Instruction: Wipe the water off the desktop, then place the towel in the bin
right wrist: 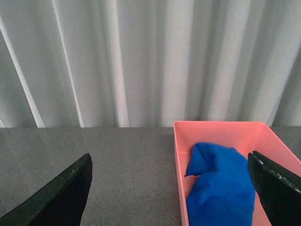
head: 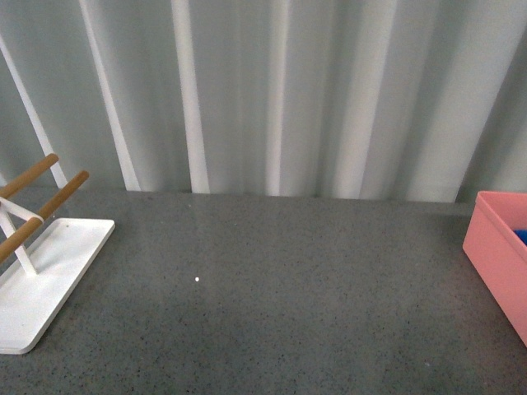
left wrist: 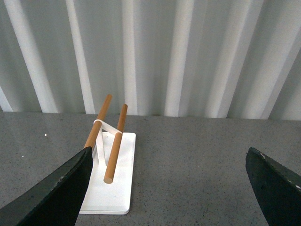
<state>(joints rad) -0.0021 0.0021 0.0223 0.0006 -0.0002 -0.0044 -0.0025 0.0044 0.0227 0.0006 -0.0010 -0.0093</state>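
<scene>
The left fingers (left wrist: 47, 195) stand spread wide apart with nothing between them, hanging above the speckled grey bench (head: 272, 313). Seen from the left wrist, the white rack (left wrist: 113, 188) with its two wooden rods (left wrist: 115, 150) sits just beyond the one finger, its flat base resting on the bench and its rods slanting up toward the pleated white curtain (head: 272, 90) at the back.

The right fingers (right wrist: 56, 197) are spread just as wide and hold nothing. Past them, close to the farther finger (right wrist: 275, 188), stands the pink bin (right wrist: 178, 155) on the bench, and the blue towel (right wrist: 221, 183) lies crumpled inside it, slumped against the wall of the bin that faces the gap between the fingers. Part of the towel runs out of the picture, so I cannot tell how much of the bin it fills.

From the front view neither arm shows. The bin reaches in at the far right edge with a sliver of blue just visible over its rim, and the rack stands at the far left, well apart from it. One tiny bright speck (head: 197, 280) shows on the bench between them; whether it is water or a glint I cannot tell.
</scene>
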